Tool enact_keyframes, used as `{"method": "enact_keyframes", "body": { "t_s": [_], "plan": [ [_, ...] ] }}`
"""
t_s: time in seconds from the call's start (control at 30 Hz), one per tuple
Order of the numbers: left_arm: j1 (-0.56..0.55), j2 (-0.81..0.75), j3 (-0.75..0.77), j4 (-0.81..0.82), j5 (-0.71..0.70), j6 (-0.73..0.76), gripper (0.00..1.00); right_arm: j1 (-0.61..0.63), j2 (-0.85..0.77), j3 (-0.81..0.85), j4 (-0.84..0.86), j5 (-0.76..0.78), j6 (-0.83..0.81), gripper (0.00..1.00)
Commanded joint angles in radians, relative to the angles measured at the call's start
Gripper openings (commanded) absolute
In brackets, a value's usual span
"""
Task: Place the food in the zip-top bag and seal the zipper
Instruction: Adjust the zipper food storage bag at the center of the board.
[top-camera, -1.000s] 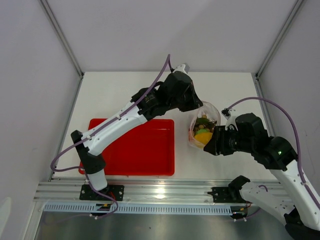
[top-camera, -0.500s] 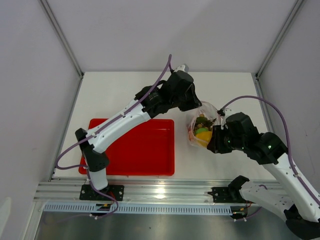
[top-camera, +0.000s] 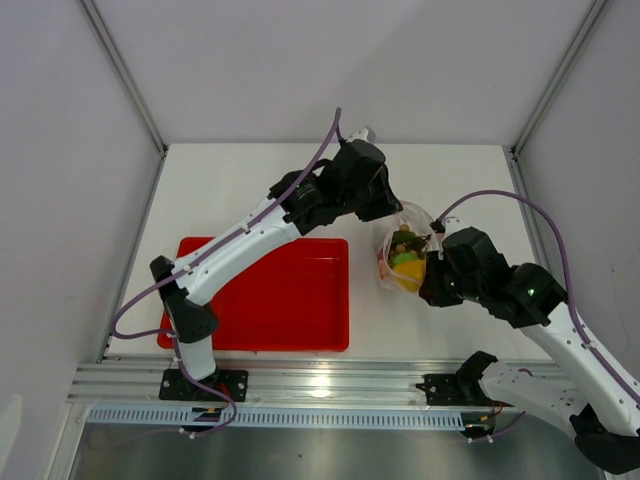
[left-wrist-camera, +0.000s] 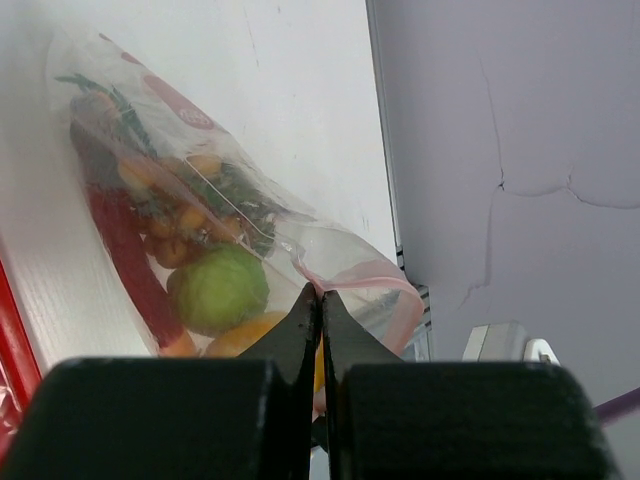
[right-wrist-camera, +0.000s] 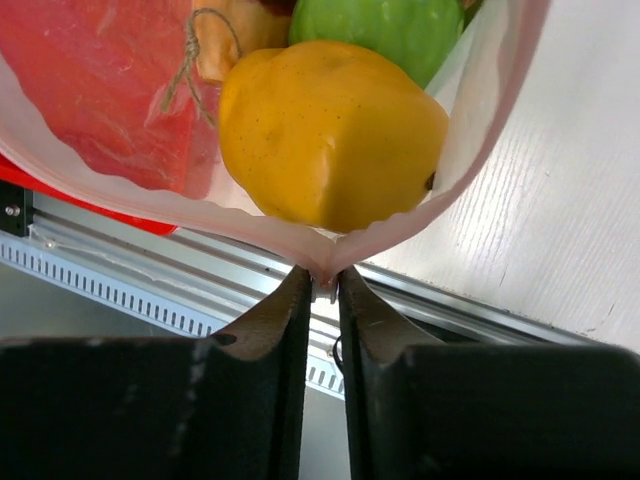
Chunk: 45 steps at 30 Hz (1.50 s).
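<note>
Red tray (top-camera: 270, 300) far left, hugging the table's (top-camera: 230, 190) near-left corner, well apart from the action. Bare white top behind it, so there's lots of room back there.

L gripper (left-wrist-camera: 321, 297) next: fingers pinched tight together on the bag's (top-camera: 405, 258) rim, right at the pink zipper (left-wrist-camera: 365, 272). Bag hangs between both grippers, just right of the tray's right edge, w/ the food (top-camera: 404, 262) all inside. Can't tell if its bottom touches the table.

R gripper (right-wrist-camera: 322, 280): fingers nearly closed, w/ only the bag's thin pink-tinted edge nipped between them. Narrow strip of table to its right.

Top view gives just a green-yellow bundle. L wrist cam adds the green ball (left-wrist-camera: 220, 288), stalks (left-wrist-camera: 130, 110) and tan balls (left-wrist-camera: 175, 245), plus the grey wall (left-wrist-camera: 500, 120) close behind. R wrist cam adds the yellow ball (right-wrist-camera: 330, 145) and meat slab (right-wrist-camera: 100, 90) pressed against the film, w/ the front rail (right-wrist-camera: 120, 265) showing below.
</note>
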Motion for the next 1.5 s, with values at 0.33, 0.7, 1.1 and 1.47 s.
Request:
{"method": "enact_keyframes", "body": {
  "t_s": [0.33,0.7,1.1,1.47],
  "plan": [
    [0.035,-0.127,-0.210,0.212,0.161,0.128,0.01,0.014,0.041,0.181,-0.061,0.215,-0.115,0.00],
    [0.040,-0.366,-0.589,0.313,0.160,0.259,0.01,0.012,0.071,0.293,-0.041,0.259,-0.161,0.00],
    [0.043,-0.470,-0.612,0.246,0.282,0.486,0.01,0.012,-0.004,0.314,-0.080,0.223,-0.206,0.00],
    [0.043,-0.639,-0.694,0.457,0.328,0.726,0.68,0.012,-0.045,0.342,-0.061,-0.223,-0.330,0.00]
  ]
}}
